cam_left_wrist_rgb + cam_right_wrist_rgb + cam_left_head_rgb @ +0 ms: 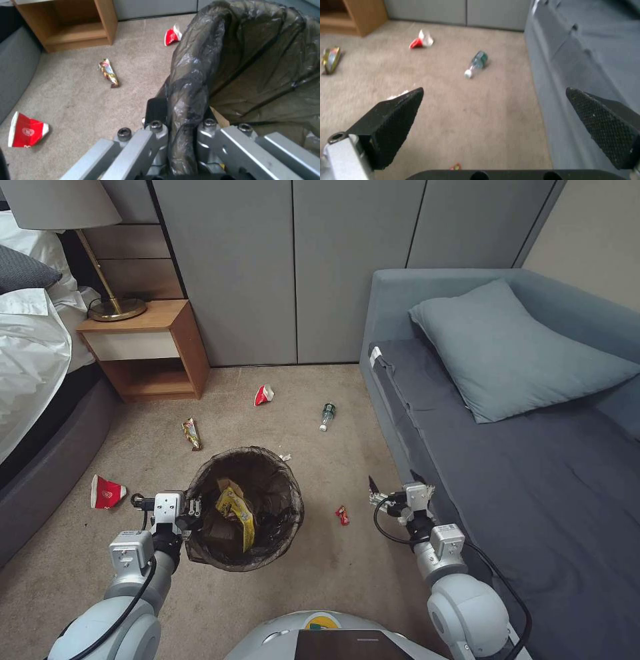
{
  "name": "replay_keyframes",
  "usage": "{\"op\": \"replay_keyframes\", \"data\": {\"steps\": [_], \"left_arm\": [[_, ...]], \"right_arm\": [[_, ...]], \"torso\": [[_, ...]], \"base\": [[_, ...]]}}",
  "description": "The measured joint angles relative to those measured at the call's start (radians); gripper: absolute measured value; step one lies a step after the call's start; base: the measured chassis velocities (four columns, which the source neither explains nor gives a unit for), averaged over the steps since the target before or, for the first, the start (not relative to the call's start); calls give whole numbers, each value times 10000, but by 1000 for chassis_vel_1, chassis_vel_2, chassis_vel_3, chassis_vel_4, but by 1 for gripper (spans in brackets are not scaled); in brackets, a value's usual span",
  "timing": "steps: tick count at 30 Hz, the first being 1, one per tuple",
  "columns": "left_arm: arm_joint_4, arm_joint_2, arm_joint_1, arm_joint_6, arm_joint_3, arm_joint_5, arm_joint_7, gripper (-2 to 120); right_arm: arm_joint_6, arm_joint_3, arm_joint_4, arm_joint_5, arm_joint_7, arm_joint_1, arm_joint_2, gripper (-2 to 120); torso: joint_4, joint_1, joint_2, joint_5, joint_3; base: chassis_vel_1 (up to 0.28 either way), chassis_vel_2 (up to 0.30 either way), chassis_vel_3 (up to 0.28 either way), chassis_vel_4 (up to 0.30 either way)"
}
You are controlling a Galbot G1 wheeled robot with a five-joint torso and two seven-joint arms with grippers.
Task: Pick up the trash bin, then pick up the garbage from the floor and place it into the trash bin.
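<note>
The trash bin (280, 527), lined with a dark bag, hangs just in front of me with a yellow wrapper (237, 510) inside. My left gripper (193, 510) is shut on the bin's bagged rim (190, 75). My right gripper (383, 497) stands open over the floor (320, 580) beside the sofa, its fingers (396, 120) wide apart. Garbage lies scattered on the carpet: a red-and-white cup (107, 492) at the left, a gold wrapper (192, 433), another cup (264, 395), a small bottle (327, 416), a small red wrapper (342, 515) and a tissue scrap (285, 456).
A wooden nightstand (150, 347) with a lamp stands at the back left beside a bed (33, 380). A grey sofa bed (520, 447) with a pillow runs along the right. Grey cabinet doors (293, 267) close off the back.
</note>
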Motion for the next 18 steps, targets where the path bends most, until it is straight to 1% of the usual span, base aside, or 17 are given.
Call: {"op": "replay_keyframes", "data": {"steps": [5, 9, 13, 18], "left_arm": [[0, -9, 18, 25, -9, 0, -1, 5], [0, -9, 37, 36, -3, 7, -3, 5], [0, -12, 51, 53, -3, 16, -12, 5], [0, -81, 85, 59, 17, 44, -28, 5]], "right_arm": [[-65, -140, -354, 211, -69, 265, -238, 100], [-202, -511, -742, 332, -55, 579, -401, 100], [-532, -931, -1075, 733, -15, 790, -536, 100], [-611, -1339, -1502, 838, 70, 1076, -622, 100]], "torso": [[0, 0, 0, -1, 0], [2, 0, 0, 0, 0], [0, 0, 0, 0, 0], [0, 0, 0, 0, 0]], "base": [[0, 0, 0, 0], [0, 0, 0, 0], [0, 0, 0, 0], [0, 0, 0, 0]]}}
